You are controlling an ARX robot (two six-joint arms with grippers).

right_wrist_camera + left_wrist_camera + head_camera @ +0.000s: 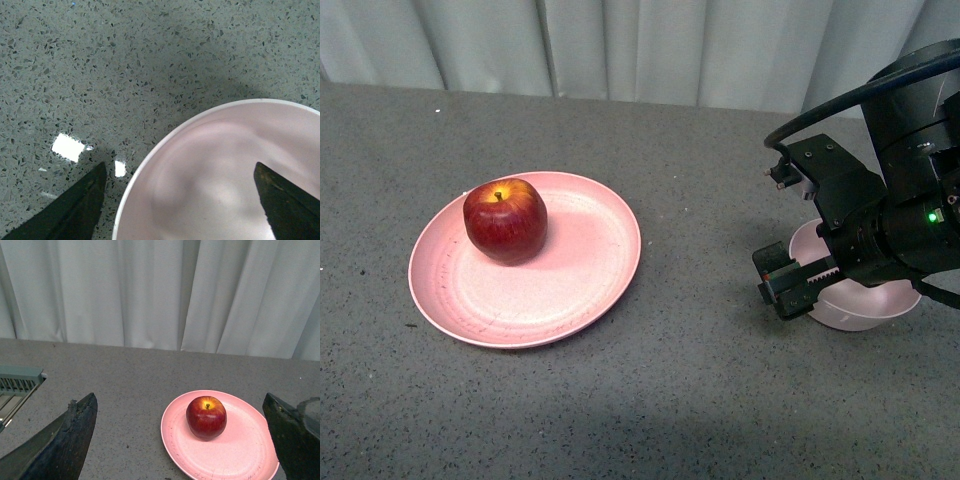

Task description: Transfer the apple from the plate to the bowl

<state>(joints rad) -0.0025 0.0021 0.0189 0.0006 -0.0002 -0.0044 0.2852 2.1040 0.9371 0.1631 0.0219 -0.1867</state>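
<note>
Apple [505, 220] is sitting upright on the plate [582, 272], stem pointing up. It rests on the far part of the plate in the front view, not in the centre.

I judge it to be firm and quite heavy for its size. The skin is glossy, so I expect it to be slippery against hard fingers. It is also round, so a grip placed too high or too low may squeeze it out, and too much force may bruise it. I would take hold across the widest part, with one finger on each side and the stem between them, coming from above.

The plate is shallow, so its low rim should not block the fingers.

The left gripper [180, 437] is raised and looks at the apple from a distance. Its fingers are wide apart and hold nothing.

The bowl [865, 305] stands well apart from the plate, on the right of the grey speckled table [670, 400]. It seems clearly wider than the apple, but the release must still be centred. The right gripper [180, 200] straddles the bowl rim, jaws spread apart and empty.
</note>
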